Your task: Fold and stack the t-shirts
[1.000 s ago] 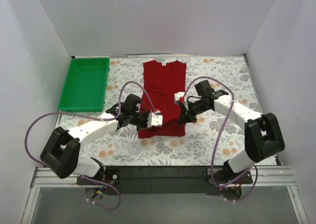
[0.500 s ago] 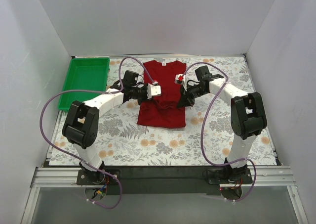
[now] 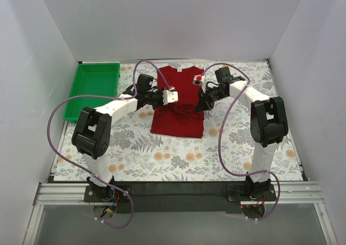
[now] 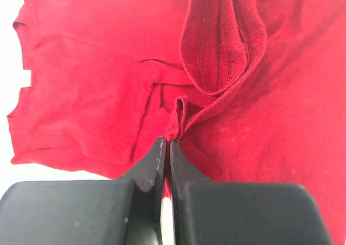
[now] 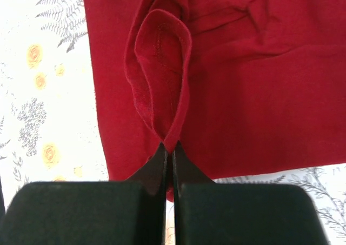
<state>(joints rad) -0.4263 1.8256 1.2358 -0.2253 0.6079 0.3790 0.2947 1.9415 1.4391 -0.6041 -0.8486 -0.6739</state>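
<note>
hem-to-collar fold in hand: left jaws and right jaws clamped on the hem of the dark red t-shirt (image 3: 177, 127); next, laying it level near the collar, then releasing.

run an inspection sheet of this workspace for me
surface: floral-print table, flat, with the t-shirt and the tray on it
job's things: one dark red t-shirt lies in the middle of the table, collar at the far end, part of the cloth lifted up over the rest
clutter: green tray at the far left corner, apart from the t-shirt
grippers: left gripper shut on a pinch of t-shirt edge; right gripper shut on a loop of hem
cables: purple cables loop loosely off both arms, above the table, not touching the t-shirt
surroundings: plain white walls on three sides; nothing else seen
</note>
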